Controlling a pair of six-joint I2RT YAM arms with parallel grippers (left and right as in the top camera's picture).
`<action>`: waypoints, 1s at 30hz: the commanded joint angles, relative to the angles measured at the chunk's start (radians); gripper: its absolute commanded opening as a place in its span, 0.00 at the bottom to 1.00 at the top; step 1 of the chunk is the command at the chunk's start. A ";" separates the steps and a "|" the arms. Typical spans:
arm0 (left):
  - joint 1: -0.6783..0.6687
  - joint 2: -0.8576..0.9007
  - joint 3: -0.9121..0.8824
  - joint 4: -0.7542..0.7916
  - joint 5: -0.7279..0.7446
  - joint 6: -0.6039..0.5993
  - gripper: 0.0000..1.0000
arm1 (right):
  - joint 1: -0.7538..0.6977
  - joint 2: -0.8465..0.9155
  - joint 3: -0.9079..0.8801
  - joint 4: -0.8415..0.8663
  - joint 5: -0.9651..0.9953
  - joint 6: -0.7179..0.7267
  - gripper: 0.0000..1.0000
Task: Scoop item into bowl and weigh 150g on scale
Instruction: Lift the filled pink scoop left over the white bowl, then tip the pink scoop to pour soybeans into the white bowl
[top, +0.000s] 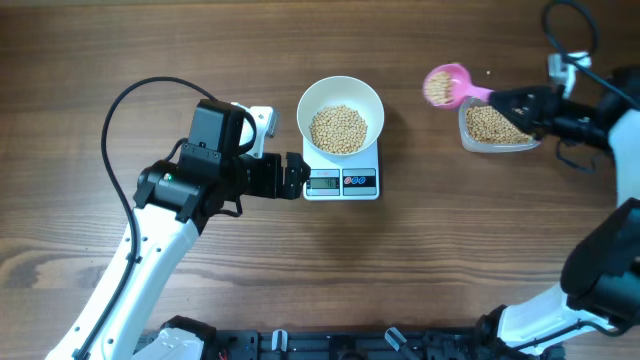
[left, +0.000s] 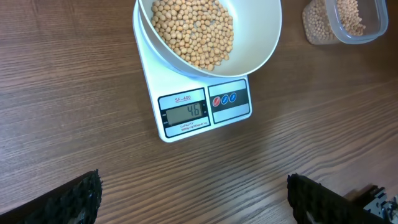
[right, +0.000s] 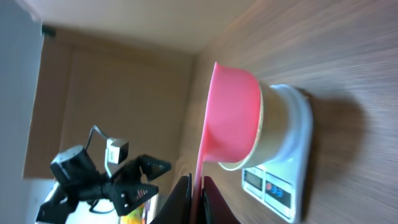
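The white bowl (top: 312, 105) stands on the white scale (top: 341, 183) and holds a layer of tan beans (top: 340, 128). In the left wrist view the scale (left: 205, 109) shows 46 on its display below the bowl (left: 267, 50). My left gripper (top: 295, 175) is open just left of the scale, with only bare table between its fingers (left: 81, 199). My right gripper (top: 505, 102) is shut on the handle of a pink scoop (top: 443, 85). The scoop is filled with beans and hangs between the bowl and a clear tub. In the right wrist view the scoop (right: 233, 118) is in front of the bowl (right: 277, 130).
A clear plastic tub (top: 497, 128) of beans sits on the wooden table at the right, below my right gripper; it also shows in the left wrist view as the tub (left: 348, 22). A black cable (top: 130, 100) loops behind the left arm.
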 joint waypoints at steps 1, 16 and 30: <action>-0.003 0.003 -0.007 0.003 0.012 0.016 1.00 | 0.087 0.014 -0.008 0.066 -0.055 0.108 0.04; -0.003 0.003 -0.007 0.003 0.012 0.016 1.00 | 0.348 0.014 -0.008 0.380 0.164 0.323 0.04; -0.003 0.003 -0.007 0.003 0.012 0.016 1.00 | 0.547 0.005 -0.008 0.566 0.472 0.277 0.04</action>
